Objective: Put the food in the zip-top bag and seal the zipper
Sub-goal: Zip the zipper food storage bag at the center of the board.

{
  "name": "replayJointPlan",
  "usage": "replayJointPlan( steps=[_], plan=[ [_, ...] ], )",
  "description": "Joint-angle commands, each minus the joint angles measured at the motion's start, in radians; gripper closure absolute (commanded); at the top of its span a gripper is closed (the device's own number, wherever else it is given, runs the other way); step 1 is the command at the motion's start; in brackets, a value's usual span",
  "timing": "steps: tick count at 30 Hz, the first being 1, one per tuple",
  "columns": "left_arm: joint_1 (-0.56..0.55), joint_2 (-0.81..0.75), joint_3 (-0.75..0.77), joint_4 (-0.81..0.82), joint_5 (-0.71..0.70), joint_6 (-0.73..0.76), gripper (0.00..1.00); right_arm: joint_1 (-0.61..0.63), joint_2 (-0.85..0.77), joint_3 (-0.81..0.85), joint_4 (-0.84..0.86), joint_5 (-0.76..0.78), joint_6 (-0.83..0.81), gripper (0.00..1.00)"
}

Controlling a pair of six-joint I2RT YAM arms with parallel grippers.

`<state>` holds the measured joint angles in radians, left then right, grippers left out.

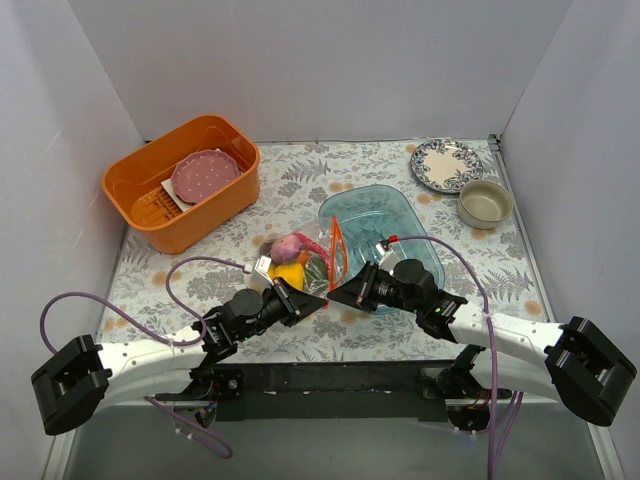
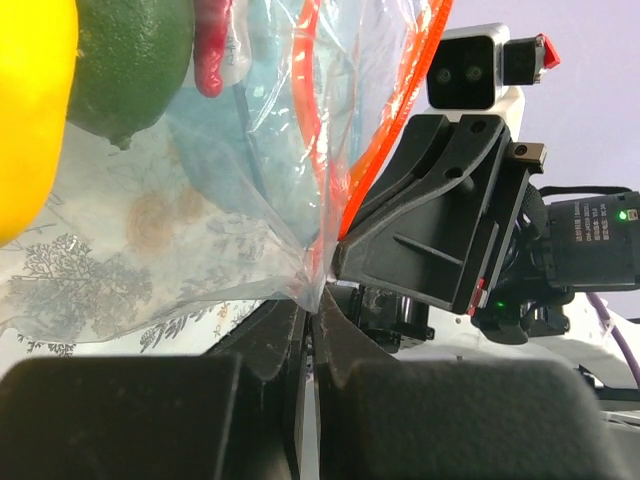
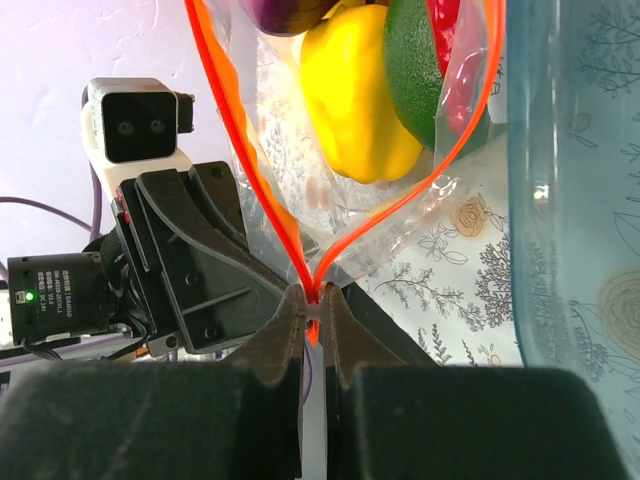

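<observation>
The zip-top bag [image 1: 318, 262] lies at the table's middle with its mouth gaping. Inside are food pieces: a yellow pepper [image 3: 355, 90], a green round fruit [image 2: 130, 60], a red chili [image 2: 210, 50] and a purple onion [image 3: 285, 12]. The orange-red zipper [image 3: 235, 130] splits into two strips that meet at the near corner. My right gripper [image 3: 315, 300] is shut on the zipper right at that meeting point. My left gripper [image 2: 315, 300] is shut on the clear bag corner just beside it. In the top view the two grippers nearly touch tip to tip, left [image 1: 318, 296] and right [image 1: 338, 294].
A clear blue tray [image 1: 372, 192] sits just behind and right of the bag. An orange basket [image 1: 130, 180] with a pink plate [image 1: 205, 175] stands at the back left. A patterned plate [image 1: 445, 165] and a beige bowl [image 1: 485, 203] sit at the back right.
</observation>
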<state>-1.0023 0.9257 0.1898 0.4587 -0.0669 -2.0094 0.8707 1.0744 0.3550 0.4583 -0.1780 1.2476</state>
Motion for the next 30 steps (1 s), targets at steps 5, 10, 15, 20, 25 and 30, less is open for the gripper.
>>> replayJointPlan(
  steps=[5, 10, 15, 20, 25, 30],
  plan=[
    [-0.004, -0.103, -0.036, -0.14, 0.065, -0.132, 1.0, -0.013, -0.008, 0.076, 0.068, 0.071, -0.023, 0.94],
    [-0.004, -0.129, -0.038, -0.166, 0.065, -0.138, 1.0, -0.022, 0.001, 0.09, 0.066, 0.074, -0.034, 0.94],
    [-0.004, -0.136, -0.035, -0.181, 0.099, -0.14, 1.0, -0.036, 0.022, 0.11, 0.069, 0.071, -0.04, 0.94],
    [-0.004, -0.14, -0.02, -0.215, 0.122, -0.134, 1.0, -0.053, 0.032, 0.127, 0.057, 0.069, -0.053, 0.94],
    [-0.004, -0.171, -0.007, -0.259, 0.131, -0.129, 1.0, -0.082, 0.025, 0.137, 0.036, 0.063, -0.066, 0.94],
    [-0.004, -0.209, -0.012, -0.304, 0.131, -0.138, 1.0, -0.127, 0.032, 0.144, 0.039, 0.028, -0.076, 0.94]
  ],
)
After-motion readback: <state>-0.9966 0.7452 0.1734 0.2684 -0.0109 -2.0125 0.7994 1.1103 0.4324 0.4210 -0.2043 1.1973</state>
